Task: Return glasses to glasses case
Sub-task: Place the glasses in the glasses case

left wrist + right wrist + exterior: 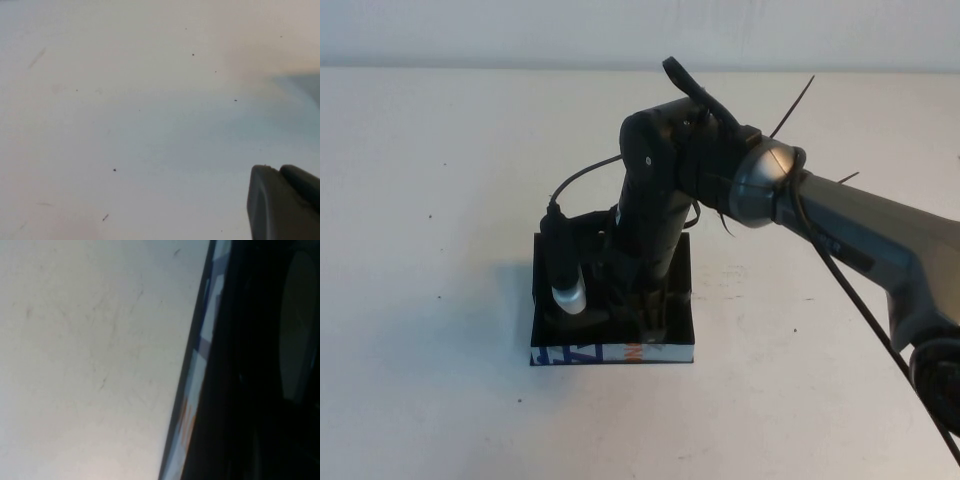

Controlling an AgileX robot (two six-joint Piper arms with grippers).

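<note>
The glasses case (610, 353) sits open in the middle of the table, black inside, with a light front strip printed in blue and orange. My right gripper (650, 312) reaches down inside the case, near its front wall. The arm hides the glasses in the high view. In the right wrist view the case's strip (200, 370) runs past dark lining, and a pale lens-like patch of the glasses (298, 325) shows deep in the case. My left gripper (277, 170) is out of the high view. It hangs shut and empty over bare table.
The white table (440, 200) surrounds the case on every side. The right arm (860, 230) stretches in from the right edge. Its wrist camera (569, 297) hangs over the case's left half.
</note>
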